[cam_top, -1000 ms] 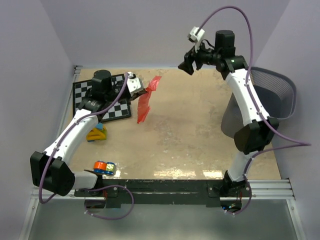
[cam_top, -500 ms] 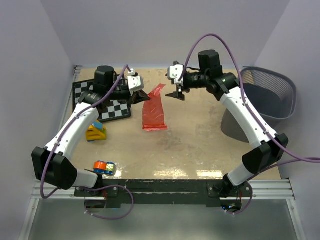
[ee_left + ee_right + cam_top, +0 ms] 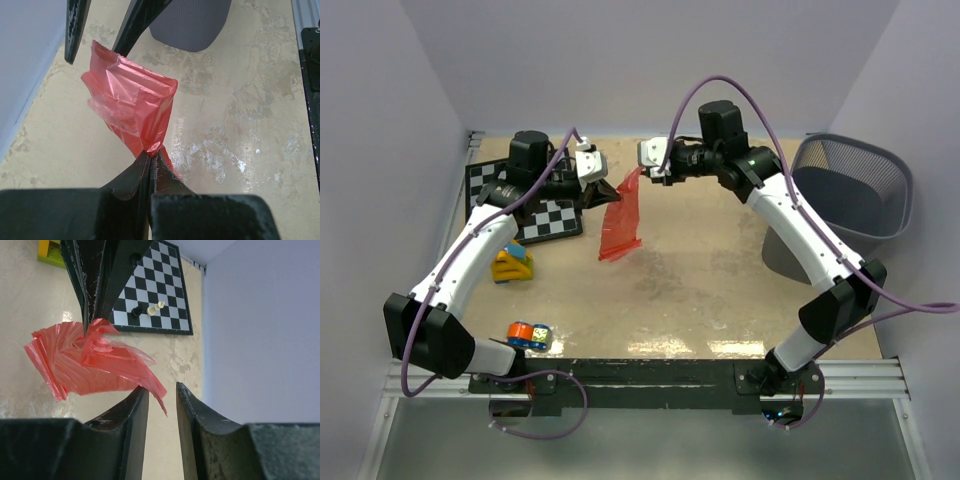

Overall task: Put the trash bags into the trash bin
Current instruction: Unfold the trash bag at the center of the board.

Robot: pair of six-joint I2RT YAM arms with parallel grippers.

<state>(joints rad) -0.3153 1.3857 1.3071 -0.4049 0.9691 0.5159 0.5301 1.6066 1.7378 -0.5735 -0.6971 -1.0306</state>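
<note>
L claw (image 3: 150,154) clamped on bag (image 3: 132,105), lifting it off bench (image 3: 700,290) so film hangs free. R claw (image 3: 161,388) jaws apart, straddling opposite corner, prob for 2nd grip. Bin (image 3: 885,160) far R, bag not in yet.

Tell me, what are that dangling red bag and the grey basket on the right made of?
The red bag looks like thin plastic film, glossy and translucent: it crinkles, hangs limp, and shows paler see-through patches. The grey basket seems to be solid plastic with a dark matte finish: fine ribs show on its wall.
</note>
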